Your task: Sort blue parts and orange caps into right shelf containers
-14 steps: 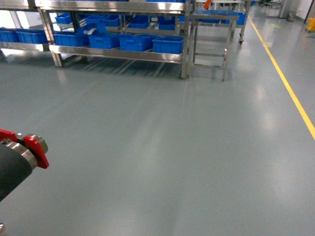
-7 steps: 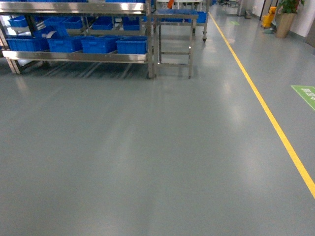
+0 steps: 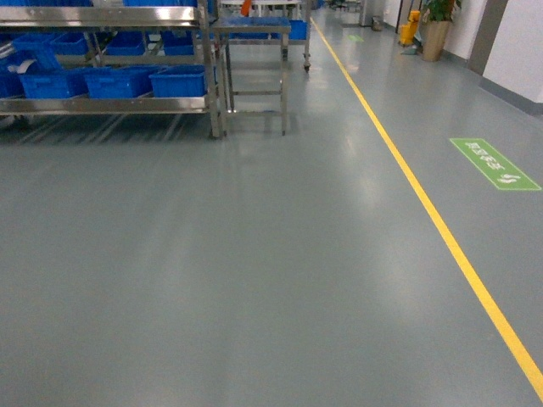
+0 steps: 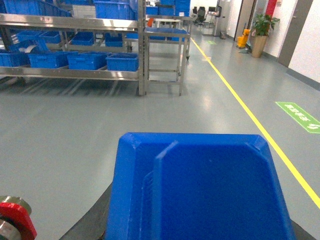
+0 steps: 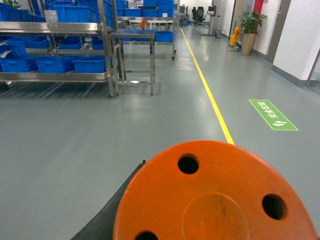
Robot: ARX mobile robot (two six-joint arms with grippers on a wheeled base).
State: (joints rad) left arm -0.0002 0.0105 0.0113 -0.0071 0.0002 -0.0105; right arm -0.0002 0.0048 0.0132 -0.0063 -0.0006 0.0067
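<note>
Orange cap [image 5: 215,195] fills the lower half of your right wrist view, a round disc with small holes through its face, flat side toward the camera; being round, it has no long axis to speak of. Blue part [image 4: 200,187] fills the lower half of your left wrist view, its long axis running from 6 toward 12 o'clock, chamfered far corners pointing down the aisle. Each seems to be carried at its own arm's tip, and each pincer is clamped on its part.

Blue crates [image 3: 178,80] sit on the steel shelf [image 3: 110,103] at about 10 o'clock in the head view, well away across bare grey floor [image 3: 254,254]. A small steel table [image 3: 254,59] stands just beside the shelf's right end, and the yellow line [image 3: 424,212] runs off toward 12 o'clock.

By my reading, you are in transit, not placing. Swing the base leftward until the shelf's right end centres in the head view, drive slowly, and keep both arms quiet so nothing slips.
</note>
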